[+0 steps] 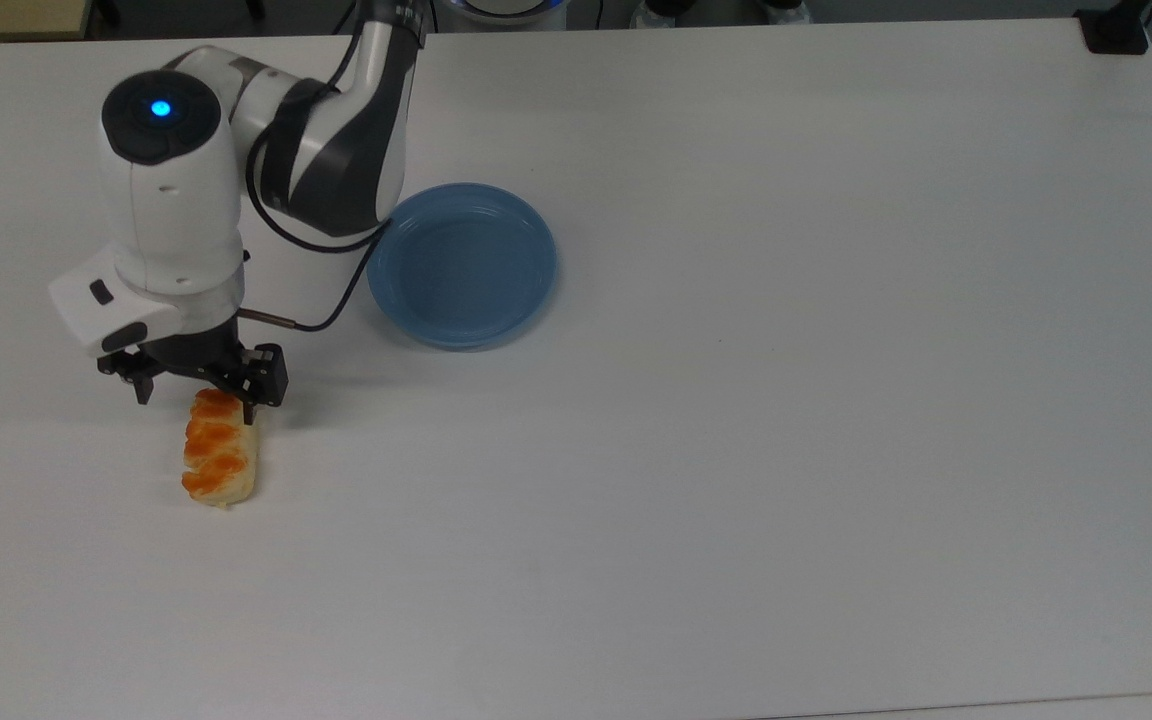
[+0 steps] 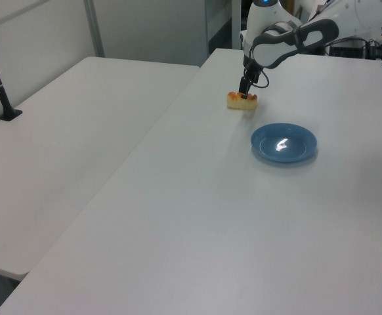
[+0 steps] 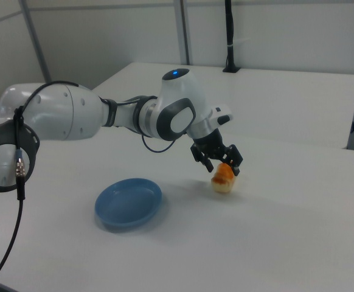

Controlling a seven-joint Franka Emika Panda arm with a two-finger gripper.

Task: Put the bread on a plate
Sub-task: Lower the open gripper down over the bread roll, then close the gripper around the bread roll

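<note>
Large white rectangular table (image 1: 786,450) carries everything. White Franka arm with dark grey joints (image 1: 326,150) reaches in from the top view's upper edge and bends down toward the top view's left side.

Round light-blue glossy shallow plate (image 1: 463,264) with a raised rim sits flat on the table, left of centre in the top view. Nothing in it; bare blue surface with a light reflection in the left view (image 2: 283,143). In the right view the plate (image 3: 128,203) lies at the right view's lower left, well apart from the bun.

Black two-finger gripper (image 1: 194,393) hangs below the white wrist, fingers pointing down, spread wide. Its fingers straddle the upper end of the bun in the top view: one finger to the bun's left, the other at its right. In the right view the gripper (image 3: 221,164) is spread either side of the bun's top; contact cannot be told. It grips nothing.

Small oblong cream-coloured bread bun with orange-brown glazed ridges (image 1: 220,449) lies on the table, not on the plate. Long axis runs up-down in the top view, glazed ridges facing up. Upper end is under the gripper, lower end points to the top view's bottom edge. In the left view the bun (image 2: 241,100) lies sideways, long axis left-right, beyond the plate.
</note>
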